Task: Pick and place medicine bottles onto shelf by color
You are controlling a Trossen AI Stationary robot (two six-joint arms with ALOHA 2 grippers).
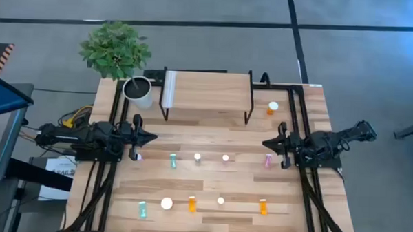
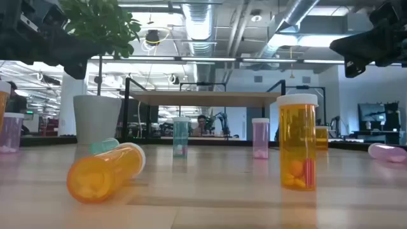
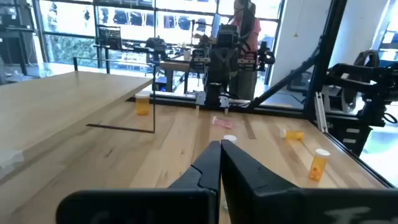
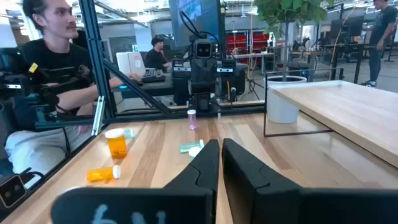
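Note:
The shelf (image 1: 207, 88) stands at the table's far middle with nothing on it. Medicine bottles are scattered on the tabletop. An orange one (image 1: 272, 108) stands right of the shelf. A pink one (image 1: 267, 160) and a teal one (image 1: 172, 160) are in the middle row. A teal one (image 1: 142, 209) and two orange ones (image 1: 192, 204) (image 1: 262, 207) are in the near row. In the low view an orange bottle (image 2: 105, 172) lies on its side and another (image 2: 297, 143) stands upright. My left gripper (image 1: 151, 136) hovers shut at the table's left. My right gripper (image 1: 266, 142) hovers slightly open at the right. They point at each other, and neither holds anything.
A white pot (image 1: 138, 91) with a green plant (image 1: 114, 49) stands at the shelf's left end. Black frame rails (image 1: 299, 119) run along both table sides. A person (image 4: 50, 68) sits beyond the table's left side.

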